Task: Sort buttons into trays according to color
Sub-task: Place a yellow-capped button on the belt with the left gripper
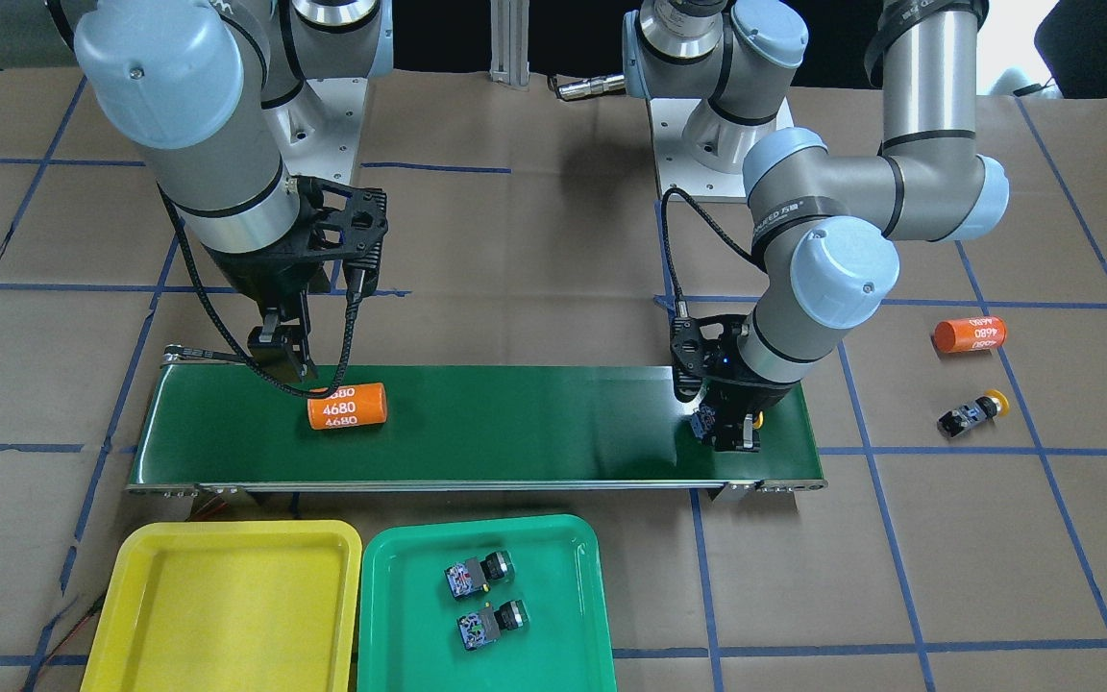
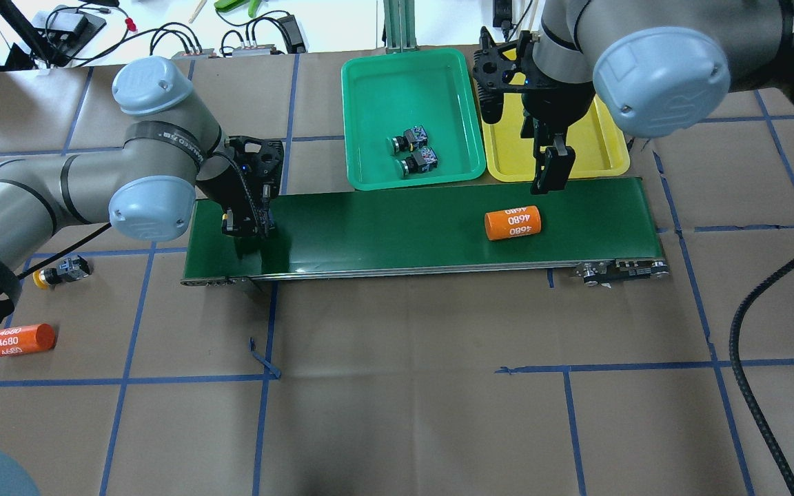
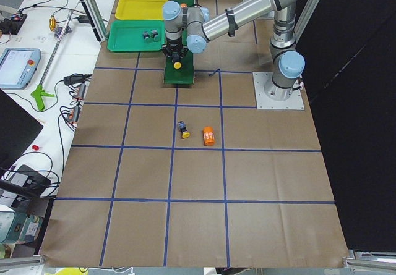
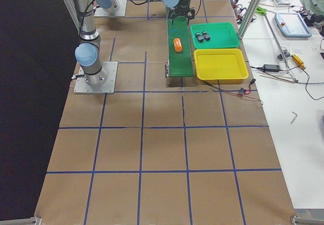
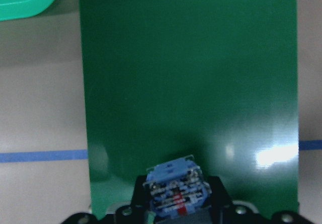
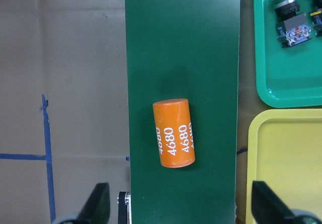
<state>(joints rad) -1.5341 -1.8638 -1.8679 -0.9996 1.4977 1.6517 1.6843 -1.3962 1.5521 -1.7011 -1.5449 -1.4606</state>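
My left gripper [image 1: 731, 431] is shut on a yellow-capped button [image 5: 173, 186] and holds it low over the left end of the conveyor belt [image 1: 534, 432]. Its yellow cap shows in the exterior left view [image 3: 177, 65]. A second yellow-capped button [image 1: 971, 413] lies on the table paper. Two green-capped buttons [image 1: 479, 574] [image 1: 491, 623] lie in the green tray [image 1: 573, 577]. The yellow tray [image 1: 227, 596] holds nothing. My right gripper [image 1: 280, 360] is open and empty, above the belt's back edge near an orange cylinder [image 1: 347, 406]; its fingers [image 6: 98, 206] stand wide apart.
A second orange 4680 cylinder [image 1: 970, 334] lies on the paper near the loose yellow button. The two trays stand side by side along the belt's far side from the robot. Cables trail from both wrists.
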